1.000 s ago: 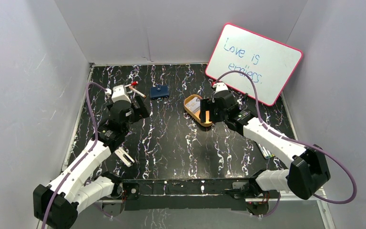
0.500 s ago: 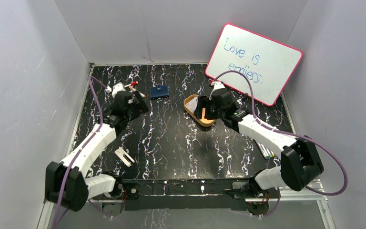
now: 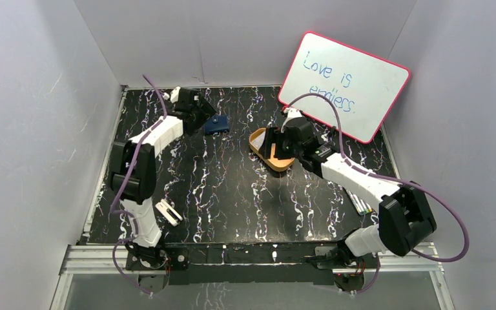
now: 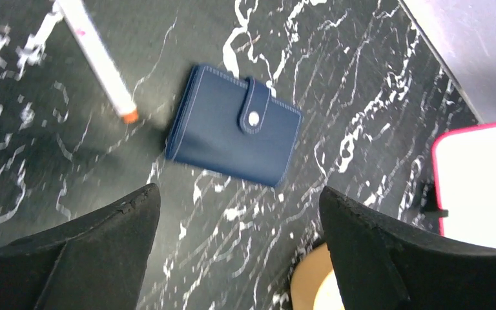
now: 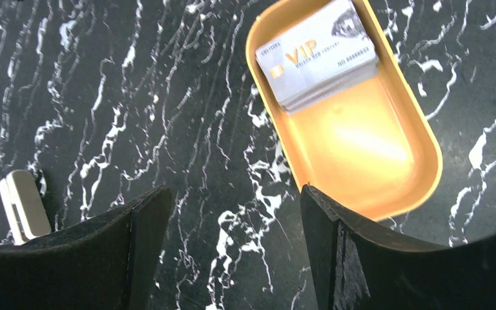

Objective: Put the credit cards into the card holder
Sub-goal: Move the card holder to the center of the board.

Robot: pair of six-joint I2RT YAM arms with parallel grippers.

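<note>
Leftmost, my left gripper (image 4: 237, 197) holds its matte black fingers (image 4: 90, 252) wide apart above the white-veined black marble table (image 4: 51, 168). The stitched navy-blue folding card holder (image 4: 232, 132) lies snapped shut just beyond them, with a white marker pen (image 4: 97, 58) beside it. My right gripper (image 5: 232, 213), likewise apart, hovers beside the glossy oval golden-orange tin (image 5: 368, 148). The pale plastic credit cards (image 5: 320, 55) are stacked at its far end.

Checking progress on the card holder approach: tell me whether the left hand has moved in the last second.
Yes. The left hand swung toward the back wall and rightward, ending beside the card holder, which stayed put.
</note>
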